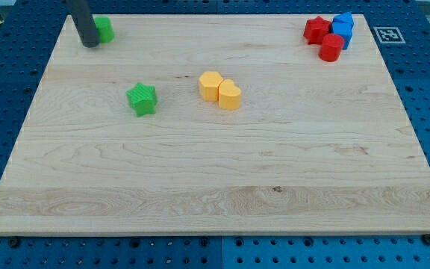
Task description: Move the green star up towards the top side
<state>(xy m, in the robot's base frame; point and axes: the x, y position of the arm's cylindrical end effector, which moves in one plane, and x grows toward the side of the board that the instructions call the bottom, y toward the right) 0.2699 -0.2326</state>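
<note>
The arm ends in a straight dark rod, and there are no jaws at all on it, so nothing can be spread or pressed together here. The rod's tip [89,45] stands at the top left corner of the light wooden bench [215,194], touching or almost touching a small green plastic cylinder [104,29], though the rod hides a little of it.

The green plastic star [142,99] lies well apart from the tip, lower and a little to the view's right, in the left half of the bench. It seems not yet moved toward the top side.

To push the star upward, the tip must come around below it. The risk, in my judgement, is the path: if the tip goes straight down to the star, it will hit it from above and drive it the wrong way. An off-centre push on the star's points may also turn it sideways.

Two yellow plastic blocks [220,90], touching each other, lie to the star's right. A cluster of red blocks [324,37] and blue blocks [343,28] sits far away at the top right.
</note>
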